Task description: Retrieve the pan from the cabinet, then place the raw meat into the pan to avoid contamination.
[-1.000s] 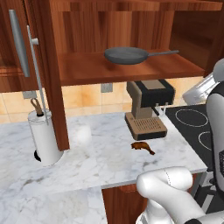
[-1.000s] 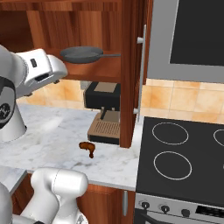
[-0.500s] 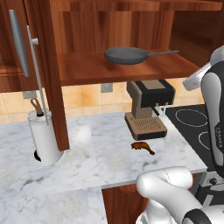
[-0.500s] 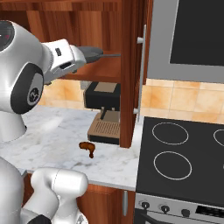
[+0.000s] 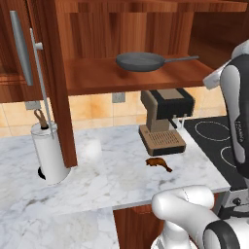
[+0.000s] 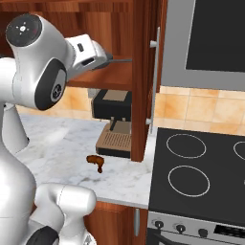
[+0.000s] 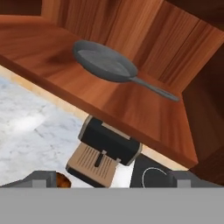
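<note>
Pan (image 5: 140,61) sits on the open cabinet (image 5: 121,34) shelf, bare wood around it, handle toward the stove side. Raw meat (image 5: 158,163) lies on the counter (image 5: 107,180) before the coffee machine (image 7: 105,153). Hand view faces the pan; the tool is open.

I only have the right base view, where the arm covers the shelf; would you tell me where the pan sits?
Observer: The shallow dark grey frying pan lies upright on the wooden shelf inside the reddish-brown wall cabinet.
Operator: Is the gripper holding anything?
Observer: No; the hand view shows the gripper open, apart from the pan.
Operator: What stands left of the black coffee machine?
Observer: A white cylindrical paper towel roll, on the marble counter.
</note>
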Controlling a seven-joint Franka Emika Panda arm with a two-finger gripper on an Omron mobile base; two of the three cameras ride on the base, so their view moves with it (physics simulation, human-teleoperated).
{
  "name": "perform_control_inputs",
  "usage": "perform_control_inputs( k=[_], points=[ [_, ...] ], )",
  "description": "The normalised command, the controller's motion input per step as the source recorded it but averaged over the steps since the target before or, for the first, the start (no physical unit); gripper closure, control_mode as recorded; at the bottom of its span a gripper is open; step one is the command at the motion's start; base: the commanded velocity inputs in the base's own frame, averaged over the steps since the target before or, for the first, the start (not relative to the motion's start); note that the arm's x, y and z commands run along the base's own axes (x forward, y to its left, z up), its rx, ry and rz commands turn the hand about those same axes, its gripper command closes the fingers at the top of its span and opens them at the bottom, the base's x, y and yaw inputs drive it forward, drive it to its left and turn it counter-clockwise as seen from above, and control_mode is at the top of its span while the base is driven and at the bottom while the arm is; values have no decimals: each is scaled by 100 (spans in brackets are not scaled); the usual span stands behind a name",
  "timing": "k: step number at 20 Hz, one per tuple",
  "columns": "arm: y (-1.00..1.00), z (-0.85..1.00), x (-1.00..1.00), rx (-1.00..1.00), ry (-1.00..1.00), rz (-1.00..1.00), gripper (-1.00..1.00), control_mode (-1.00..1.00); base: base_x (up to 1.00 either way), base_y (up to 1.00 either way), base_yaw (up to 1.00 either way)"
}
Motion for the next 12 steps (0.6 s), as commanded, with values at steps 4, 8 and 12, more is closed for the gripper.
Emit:
perform_control_inputs(
  k=[4, 8, 12],
  points=[
    [-10, 0, 38, 0, 0, 0, -100, -100, 0, 0, 0],
    [-7, 0, 37, -1, 0, 0, -100, -100, 0, 0, 0],
    [-1, 0, 37, -1, 0, 0, -100, -100, 0, 0, 0]
  ],
)
